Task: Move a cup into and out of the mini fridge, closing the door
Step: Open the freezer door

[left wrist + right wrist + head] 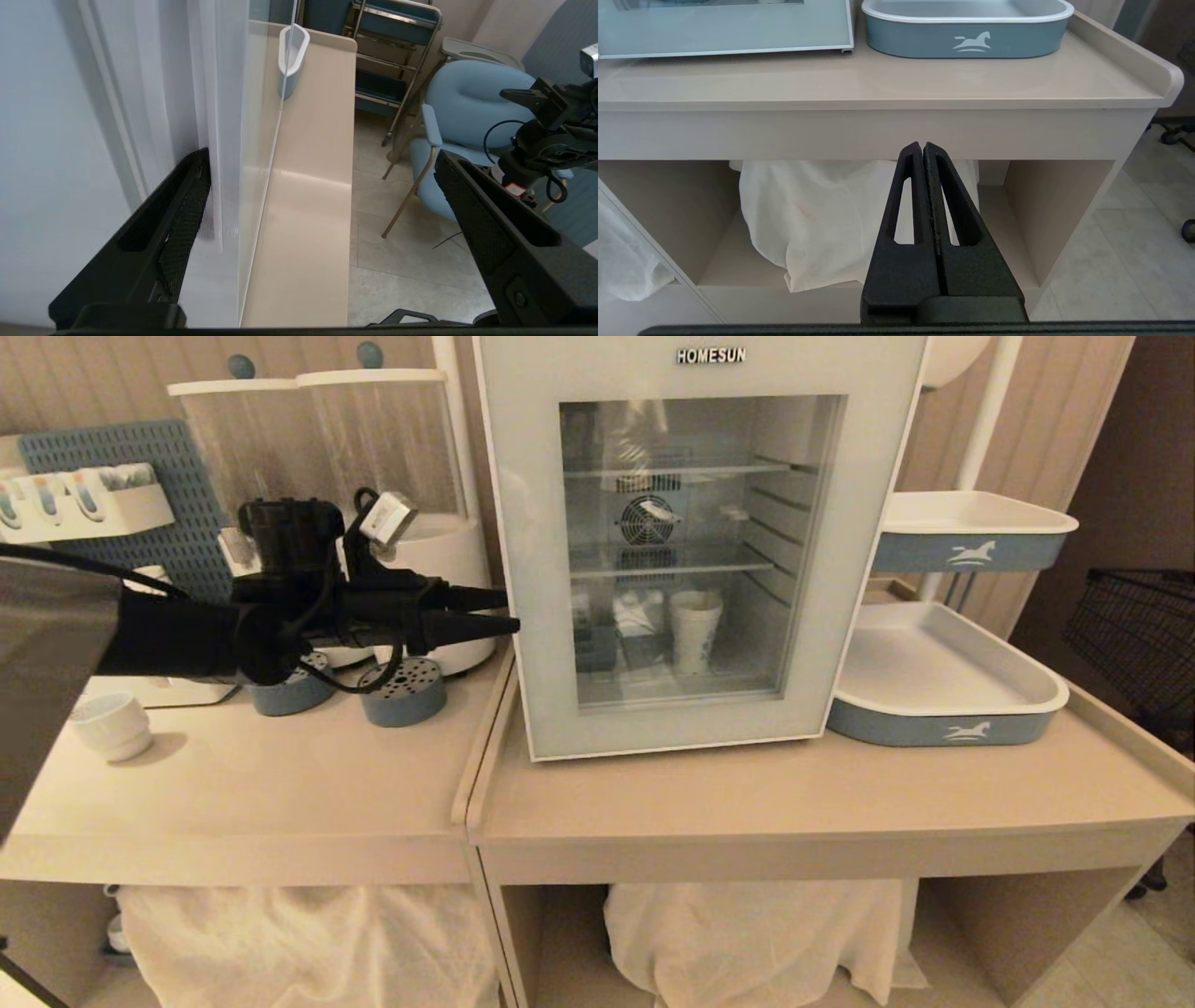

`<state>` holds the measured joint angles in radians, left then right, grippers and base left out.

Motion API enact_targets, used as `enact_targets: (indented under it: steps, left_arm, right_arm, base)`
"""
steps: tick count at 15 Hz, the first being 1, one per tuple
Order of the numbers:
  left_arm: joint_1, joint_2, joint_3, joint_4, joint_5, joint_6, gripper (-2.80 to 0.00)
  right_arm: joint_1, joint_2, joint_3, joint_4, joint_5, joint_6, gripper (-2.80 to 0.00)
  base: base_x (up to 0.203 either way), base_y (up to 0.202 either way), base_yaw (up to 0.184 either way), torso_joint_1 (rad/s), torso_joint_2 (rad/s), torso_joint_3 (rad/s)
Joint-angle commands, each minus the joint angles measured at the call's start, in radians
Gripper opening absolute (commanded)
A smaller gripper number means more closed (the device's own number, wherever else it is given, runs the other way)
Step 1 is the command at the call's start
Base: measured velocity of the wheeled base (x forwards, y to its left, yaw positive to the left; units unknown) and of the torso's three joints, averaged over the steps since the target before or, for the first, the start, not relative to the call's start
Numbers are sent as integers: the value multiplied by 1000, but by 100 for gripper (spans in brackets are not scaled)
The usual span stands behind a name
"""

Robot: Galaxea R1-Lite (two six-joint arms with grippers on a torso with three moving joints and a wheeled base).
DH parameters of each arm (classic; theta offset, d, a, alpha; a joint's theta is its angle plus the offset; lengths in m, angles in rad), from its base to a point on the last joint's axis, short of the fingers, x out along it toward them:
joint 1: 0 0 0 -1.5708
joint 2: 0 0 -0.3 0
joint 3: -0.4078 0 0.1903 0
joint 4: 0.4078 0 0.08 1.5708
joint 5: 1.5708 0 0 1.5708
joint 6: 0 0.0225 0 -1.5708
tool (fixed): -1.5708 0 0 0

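The cup (pixel 695 630) is seen standing upright on the floor of the mini fridge (pixel 695 546), behind the glass of the door (pixel 822 644), which appears shut. The fridge is set at the left end of the right-hand bench (pixel 840 803), towards its back edge. The left claw (pixel 509 612) is held wide at the door's left edge, 1 finger (pixel 184 205) beside the fridge's side wall. For a clean pull, that edge should be hooked squarely and swung slowly. The right claw (pixel 923 148) is kept pressed together, below the bench's front edge.

walls: beige panelling (pixel 84 373) | floor: pale tiles (pixel 1134 242) | furniture: beige counter (pixel 747 803)
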<state>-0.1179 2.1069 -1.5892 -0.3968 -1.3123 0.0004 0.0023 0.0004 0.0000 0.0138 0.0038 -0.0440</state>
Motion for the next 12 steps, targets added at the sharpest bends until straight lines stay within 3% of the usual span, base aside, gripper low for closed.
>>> enact_targets:
  steps: [1,4,8,12]
  left_arm:
    - [-3,13,-5,-2,-7,1,0]
    - [-5,-4,-1,49,-27,-6,0]
    - [14,-40,9,130,-129,-5,0]
    - [18,-54,17,148,-169,-5,0]
  right_arm:
    - [1,0,0,0,1,0,-280]
    - [1,0,0,0,1,0,-280]
    - [1,0,0,0,1,0,-280]
    - [1,0,0,0,1,0,-280]
  base:
    - [0,0,0,0,0,0]
    - [0,0,0,0,0,0]
    - [0,0,0,0,0,0]
    - [0,0,0,0,0,0]
